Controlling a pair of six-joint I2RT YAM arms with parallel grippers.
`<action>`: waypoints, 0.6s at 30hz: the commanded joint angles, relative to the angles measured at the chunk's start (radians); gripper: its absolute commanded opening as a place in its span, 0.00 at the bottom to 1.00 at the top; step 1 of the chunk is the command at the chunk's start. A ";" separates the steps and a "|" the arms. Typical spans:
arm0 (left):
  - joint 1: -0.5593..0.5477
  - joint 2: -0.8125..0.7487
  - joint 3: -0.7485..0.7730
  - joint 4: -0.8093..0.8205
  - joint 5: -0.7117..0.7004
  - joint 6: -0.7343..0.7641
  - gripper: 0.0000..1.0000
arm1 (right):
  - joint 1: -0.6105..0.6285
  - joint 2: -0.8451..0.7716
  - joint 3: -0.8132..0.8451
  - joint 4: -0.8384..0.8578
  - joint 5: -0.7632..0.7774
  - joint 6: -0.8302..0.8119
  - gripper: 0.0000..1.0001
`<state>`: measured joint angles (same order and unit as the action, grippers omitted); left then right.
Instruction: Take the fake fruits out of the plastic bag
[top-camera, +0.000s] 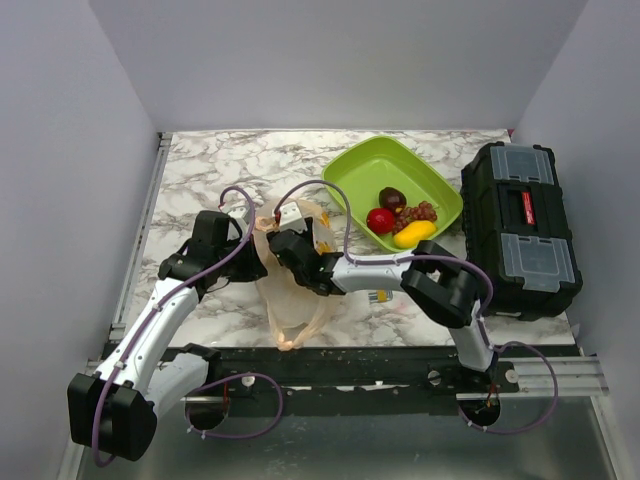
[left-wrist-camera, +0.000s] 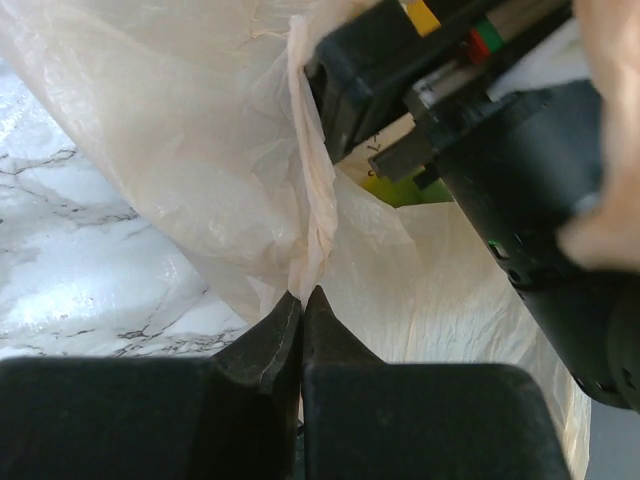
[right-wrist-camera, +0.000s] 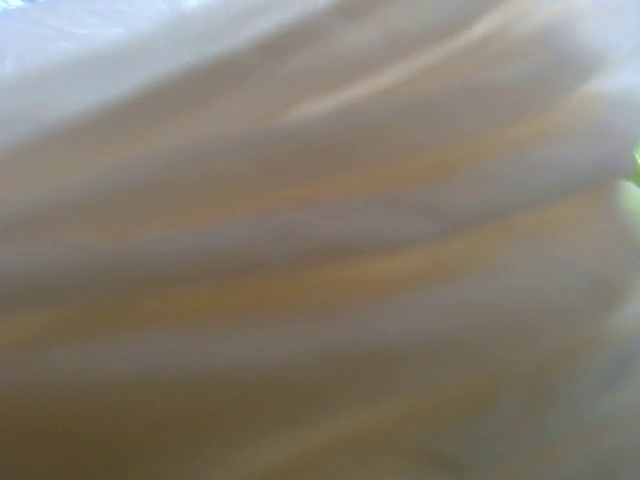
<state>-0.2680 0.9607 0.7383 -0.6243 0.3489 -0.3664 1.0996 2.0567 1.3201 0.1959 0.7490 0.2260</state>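
Note:
The plastic bag (top-camera: 291, 306) lies crumpled on the marble table between the arms, peach and translucent. My left gripper (left-wrist-camera: 303, 294) is shut on a fold of the bag's edge and holds it up. My right gripper (top-camera: 285, 245) reaches into the bag's mouth from the right, and the plastic hides its fingers. The right wrist view shows only blurred bag plastic (right-wrist-camera: 320, 240). Fake fruits lie in the green tray (top-camera: 362, 166): a red apple (top-camera: 380, 220), a dark plum (top-camera: 392, 197), a grape bunch (top-camera: 424, 211) and a yellow piece (top-camera: 414, 233). A green-yellow patch (left-wrist-camera: 400, 190) shows inside the bag's opening.
A black toolbox (top-camera: 521, 226) with clear lid compartments stands at the right edge, close to the right arm's elbow. Grey walls close in the table on three sides. A small white and yellow item (top-camera: 380, 296) lies under the right forearm.

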 joint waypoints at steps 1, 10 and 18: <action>0.006 -0.013 0.015 0.017 0.022 0.003 0.00 | -0.019 0.055 0.048 -0.019 0.068 -0.020 0.75; 0.005 -0.010 0.015 0.018 0.029 0.001 0.00 | -0.068 0.146 0.092 0.049 0.047 -0.070 0.83; 0.005 -0.008 0.013 0.018 0.029 0.001 0.00 | -0.084 0.230 0.156 0.102 0.036 -0.144 0.64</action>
<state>-0.2680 0.9607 0.7383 -0.6167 0.3531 -0.3664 1.0203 2.2490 1.4361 0.2462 0.7773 0.1268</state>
